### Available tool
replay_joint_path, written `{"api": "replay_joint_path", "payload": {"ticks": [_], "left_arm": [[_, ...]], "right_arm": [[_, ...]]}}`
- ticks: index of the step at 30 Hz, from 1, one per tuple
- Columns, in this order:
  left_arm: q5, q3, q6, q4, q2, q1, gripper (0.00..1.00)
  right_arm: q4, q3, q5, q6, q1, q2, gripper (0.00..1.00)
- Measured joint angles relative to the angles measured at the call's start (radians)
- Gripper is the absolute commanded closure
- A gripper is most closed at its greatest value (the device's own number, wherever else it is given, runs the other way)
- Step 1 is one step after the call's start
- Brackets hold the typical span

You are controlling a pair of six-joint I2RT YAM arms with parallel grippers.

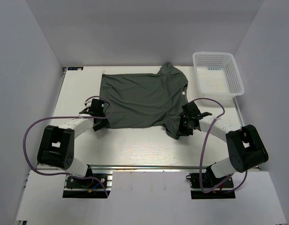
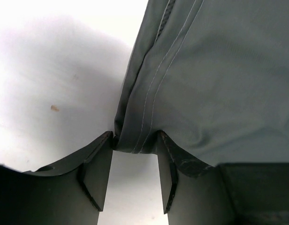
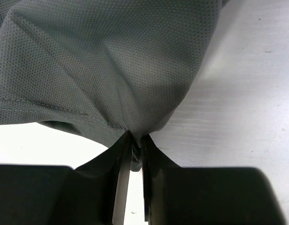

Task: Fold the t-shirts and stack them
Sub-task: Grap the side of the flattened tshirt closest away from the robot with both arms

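Note:
The dark grey-green t-shirt (image 1: 140, 98) lies spread flat on the white table (image 1: 135, 145), neck toward the right. My left gripper (image 1: 101, 122) is at the shirt's near left corner. In the left wrist view the stitched hem of the t-shirt (image 2: 219, 84) fills the gap between the tips of the left gripper (image 2: 135, 140), touching both fingers. My right gripper (image 1: 181, 130) is at the near right sleeve. Its wrist view shows the right gripper (image 3: 136, 145) pinched narrow on a gathered fold of the t-shirt (image 3: 111, 61).
A white plastic mesh basket (image 1: 217, 72) stands at the back right, just past the shirt's neck. White walls close in the table on the left, back and right. Purple cables loop beside both arms.

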Motion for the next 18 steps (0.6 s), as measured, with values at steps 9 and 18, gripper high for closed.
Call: {"api": "replay_joint_path", "payload": {"ticks": [9, 18], "left_arm": [[-0.002, 0.017, -0.013, 0.030, 0.031, 0.003, 1.00], [0.021, 0.008, -0.013, -0.081, -0.051, 0.003, 1.00]], "right_arm": [[-0.023, -0.006, 0.016, -0.008, 0.000, -0.015, 1.00], [-0.188, 0.008, 0.045, -0.023, 0.000, -0.182, 1.00]]}}
